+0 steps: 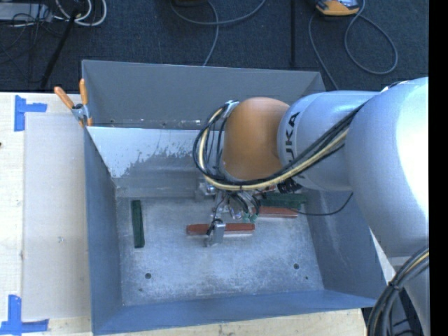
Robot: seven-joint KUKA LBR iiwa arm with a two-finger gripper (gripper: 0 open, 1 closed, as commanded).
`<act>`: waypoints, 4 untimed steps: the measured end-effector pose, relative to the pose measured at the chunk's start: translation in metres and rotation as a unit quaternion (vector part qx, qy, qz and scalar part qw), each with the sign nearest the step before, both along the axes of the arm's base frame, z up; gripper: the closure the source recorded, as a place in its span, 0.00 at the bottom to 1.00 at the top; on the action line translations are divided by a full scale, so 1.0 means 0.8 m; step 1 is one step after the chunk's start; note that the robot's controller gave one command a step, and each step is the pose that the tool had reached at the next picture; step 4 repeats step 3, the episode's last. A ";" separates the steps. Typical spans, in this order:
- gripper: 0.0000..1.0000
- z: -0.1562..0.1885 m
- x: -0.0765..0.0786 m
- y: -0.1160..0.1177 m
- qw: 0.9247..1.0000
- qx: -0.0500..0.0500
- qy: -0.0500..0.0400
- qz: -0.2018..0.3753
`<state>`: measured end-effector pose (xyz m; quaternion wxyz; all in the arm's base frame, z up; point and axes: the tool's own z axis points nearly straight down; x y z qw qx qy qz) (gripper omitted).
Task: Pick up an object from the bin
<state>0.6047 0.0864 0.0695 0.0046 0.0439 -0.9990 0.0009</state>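
Inside grey metal bin (pixel 101 243), mid-floor: hand (pixel 213 235) down upon a red-brown stick (pixel 196 229) lying left to right beneath it; open or closed, cannot tell. Well left, a dark green stick (pixel 138 223).

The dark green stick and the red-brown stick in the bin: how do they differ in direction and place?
The dark green stick runs front to back, the red-brown stick crosswise. The dark green stick lies apart at the left, the red-brown stick in the middle, right by the end effector. Both are slim and lie flat.
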 end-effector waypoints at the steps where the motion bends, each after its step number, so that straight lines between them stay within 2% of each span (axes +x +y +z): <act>1: 1.00 0.006 0.003 0.002 1.000 0.001 -0.004 -0.001; 2: 1.00 0.070 -0.013 -0.014 1.000 0.001 -0.006 -0.029; 3: 1.00 0.216 -0.017 -0.028 1.000 0.001 -0.009 -0.023; 4: 1.00 0.216 -0.017 -0.028 1.000 0.001 -0.009 -0.023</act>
